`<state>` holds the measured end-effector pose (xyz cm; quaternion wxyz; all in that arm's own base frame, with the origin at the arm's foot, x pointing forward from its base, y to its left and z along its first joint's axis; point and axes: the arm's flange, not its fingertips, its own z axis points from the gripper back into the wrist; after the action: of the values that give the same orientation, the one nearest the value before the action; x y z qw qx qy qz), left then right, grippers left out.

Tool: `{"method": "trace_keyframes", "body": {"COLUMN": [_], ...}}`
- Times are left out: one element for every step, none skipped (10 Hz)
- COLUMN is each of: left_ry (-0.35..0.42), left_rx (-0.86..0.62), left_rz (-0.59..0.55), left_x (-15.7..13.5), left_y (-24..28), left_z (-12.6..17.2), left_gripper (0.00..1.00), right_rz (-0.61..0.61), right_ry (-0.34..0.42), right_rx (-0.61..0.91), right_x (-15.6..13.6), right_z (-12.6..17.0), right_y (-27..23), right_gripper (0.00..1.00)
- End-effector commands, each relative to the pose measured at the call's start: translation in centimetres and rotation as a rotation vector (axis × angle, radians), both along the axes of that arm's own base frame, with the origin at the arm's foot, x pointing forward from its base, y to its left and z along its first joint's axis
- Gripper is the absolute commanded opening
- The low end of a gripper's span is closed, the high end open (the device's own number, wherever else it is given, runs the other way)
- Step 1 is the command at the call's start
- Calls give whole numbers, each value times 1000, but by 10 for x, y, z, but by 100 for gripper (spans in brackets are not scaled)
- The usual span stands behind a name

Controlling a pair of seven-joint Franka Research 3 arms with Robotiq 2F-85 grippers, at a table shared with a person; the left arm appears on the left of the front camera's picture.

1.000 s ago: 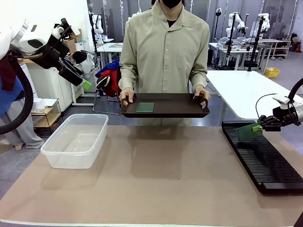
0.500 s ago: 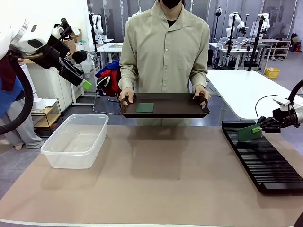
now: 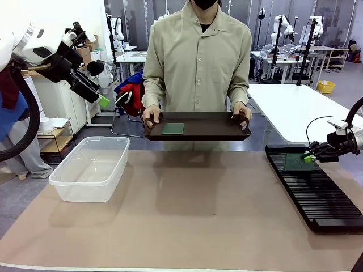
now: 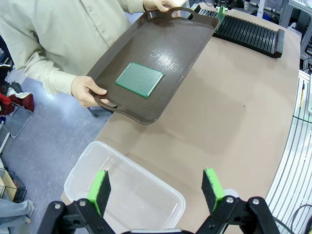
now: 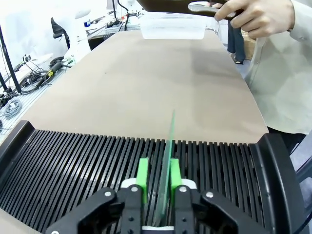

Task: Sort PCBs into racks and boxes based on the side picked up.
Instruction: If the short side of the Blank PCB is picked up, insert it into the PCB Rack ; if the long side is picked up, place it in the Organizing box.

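Note:
One green PCB [image 5: 169, 134] stands on edge in a slot of the black rack [image 5: 73, 161] at the table's right side. My right gripper [image 5: 158, 183] straddles it, with its jaws slightly parted and a gap between the left pad and the board. From the front, the right gripper [image 3: 309, 157] is low over the rack [image 3: 323, 198], at the board [image 3: 295, 162]. A second PCB [image 3: 173, 128] lies flat on the dark brown tray [image 3: 198, 135] that the person holds. My left gripper [image 4: 156, 187] hangs open and empty, high above the clear box [image 4: 122, 195].
The person stands at the far side holding the tray [image 4: 161, 48] by both handles above the table edge. The clear box [image 3: 91, 170] sits at the left. The tan table surface between box and rack is bare.
My right gripper has lowered the tilted PCB into a rack slot, where it now stands upright, and its jaws have parted. The left arm and the tray stay still.

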<state>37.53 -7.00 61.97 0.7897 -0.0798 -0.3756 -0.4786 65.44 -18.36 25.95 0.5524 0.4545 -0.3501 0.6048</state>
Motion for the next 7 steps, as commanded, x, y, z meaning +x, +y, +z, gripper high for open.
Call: {"method": "trace_keyframes", "body": {"left_ry": [4, 4, 4, 4, 4, 4, 4], "left_rx": [9, 9, 9, 9, 9, 9, 9], "left_rz": [-16, -16, -16, -16, -16, -16, -16], "left_x": [0, 0, 0, 0, 0, 0, 0], "left_y": [2, 2, 2, 2, 2, 2, 2], "left_z": [-1, -1, -1, -1, -1, -1, -1], "left_gripper": [100, 100, 100, 100, 100, 100, 100], "right_rz": [23, 28, 34, 34, 28, 23, 15], "right_ry": [-3, -6, -13, -26, -43, -41, -50], "right_rx": [-11, -12, -13, -20, -30, -39, -65], "right_x": [4, 3, 3, 3, 4, 4, 4], "right_z": [2, 2, 3, 6, 11, 18, 23], "right_y": [-2, -2, -2, -2, -3, -3, -2], "right_gripper": [42, 53, 62, 73, 82, 93, 100]}}
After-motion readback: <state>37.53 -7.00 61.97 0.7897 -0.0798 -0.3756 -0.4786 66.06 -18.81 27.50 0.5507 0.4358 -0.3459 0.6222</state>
